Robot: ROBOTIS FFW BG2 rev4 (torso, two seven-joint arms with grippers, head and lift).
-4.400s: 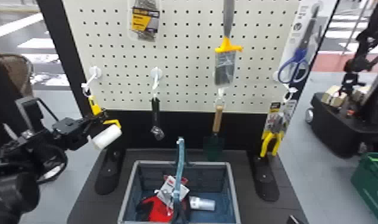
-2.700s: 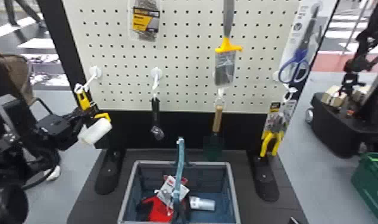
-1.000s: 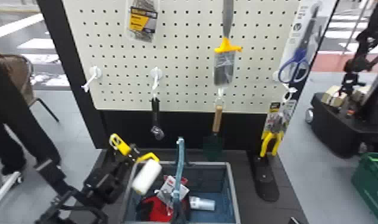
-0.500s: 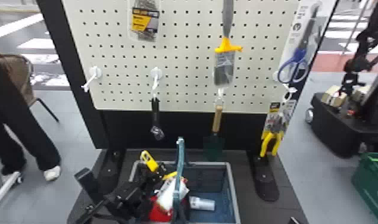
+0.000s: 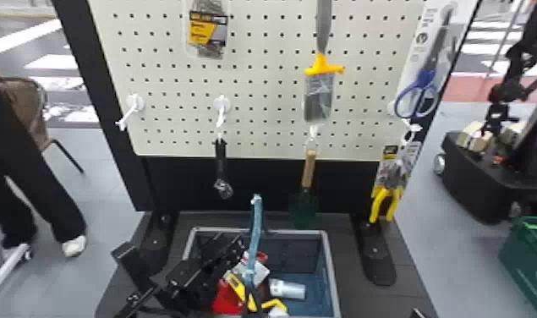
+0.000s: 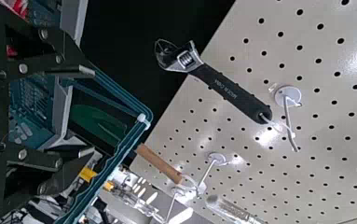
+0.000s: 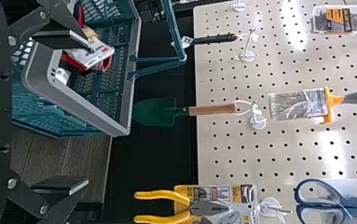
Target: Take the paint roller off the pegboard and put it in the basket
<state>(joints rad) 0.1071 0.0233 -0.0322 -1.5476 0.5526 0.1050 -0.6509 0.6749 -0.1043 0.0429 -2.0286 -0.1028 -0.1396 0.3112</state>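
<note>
Seeing the left gripper (image 5: 229,253) over the basket (image 5: 331,272) with jaws parted; spotting the right gripper (image 5: 417,313) in the right wrist view, with jaws spread wide; finding the paint roller (image 5: 236,287) inside the basket, by the red item (image 5: 226,299).

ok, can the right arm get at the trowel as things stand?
Likely yes: the right gripper is open and empty, and the trowel hangs with its handle uncovered. The basket rim looks close to its blade, so favour the handle.

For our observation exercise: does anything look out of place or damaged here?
Nothing stands out as odd. The head view's leftmost hook is bare, but that fits the task: the paint roller is in the basket.
</note>
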